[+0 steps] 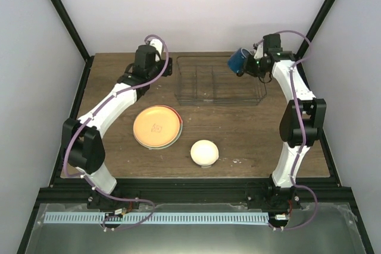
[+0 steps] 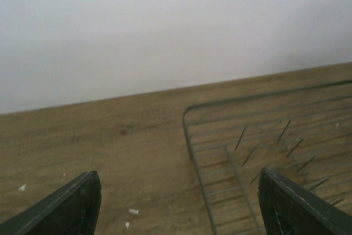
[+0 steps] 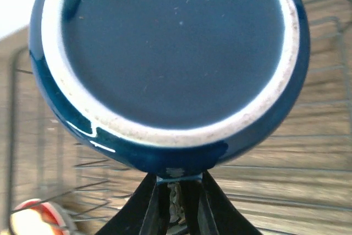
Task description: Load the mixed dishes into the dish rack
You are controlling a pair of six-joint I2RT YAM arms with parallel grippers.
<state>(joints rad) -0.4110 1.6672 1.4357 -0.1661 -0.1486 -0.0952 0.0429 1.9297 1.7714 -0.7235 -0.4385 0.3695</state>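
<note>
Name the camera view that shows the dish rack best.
Top external: the whole dish rack shows, outline and dividers. Left wrist catches only one corner; right wrist shows blurred wires behind the dark blue mug.

The dark blue mug (image 3: 170, 53) hides much of the blurred dish rack (image 3: 322, 136).

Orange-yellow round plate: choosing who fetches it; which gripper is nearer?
Left. The left gripper is straight beyond the orange-yellow plate; the right gripper, holding a dark blue mug, sits beyond and well right.
</note>
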